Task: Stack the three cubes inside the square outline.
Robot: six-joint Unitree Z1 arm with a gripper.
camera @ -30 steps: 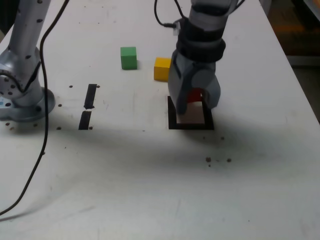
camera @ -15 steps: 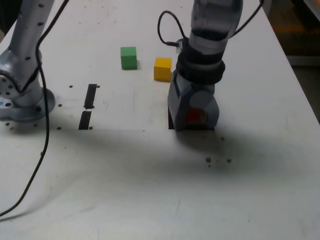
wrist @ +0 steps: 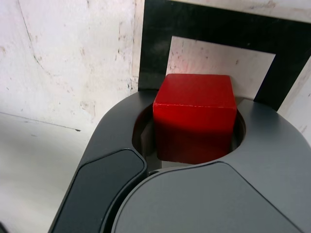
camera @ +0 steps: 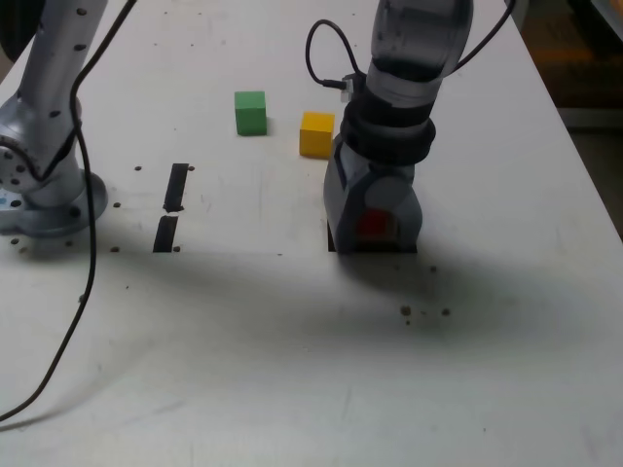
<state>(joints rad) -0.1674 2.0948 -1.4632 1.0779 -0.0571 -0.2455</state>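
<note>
Tool (camera: pixel 373 226) lowered over the black tape square outline (camera: pixel 332 236) on the white bench (camera: pixel 292 341), pointing down, jaws narrowed around the red cube (camera: pixel 372 223) and gripping it on two opposite sides. In the wrist view, red cube (wrist: pixel 195 116) seated between the grey jaws, its far edge over the white inside of the outline (wrist: pixel 214 29); contact with the bench not discernible. In the exterior view, most of the outline hidden beneath the tool, only the near and nine-o'clock edges showing. Yellow cube (camera: pixel 316 134) at about eleven o'clock from the tool, near it, outside the outline. Green cube (camera: pixel 250 113) further toward ten o'clock, apart from the yellow one. Two short black tape strips (camera: pixel 171 206) well off toward nine o'clock. Arm base (camera: pixel 39 195) at the exterior view's left edge, black cable (camera: pixel 86 243) trailing past it.
</note>
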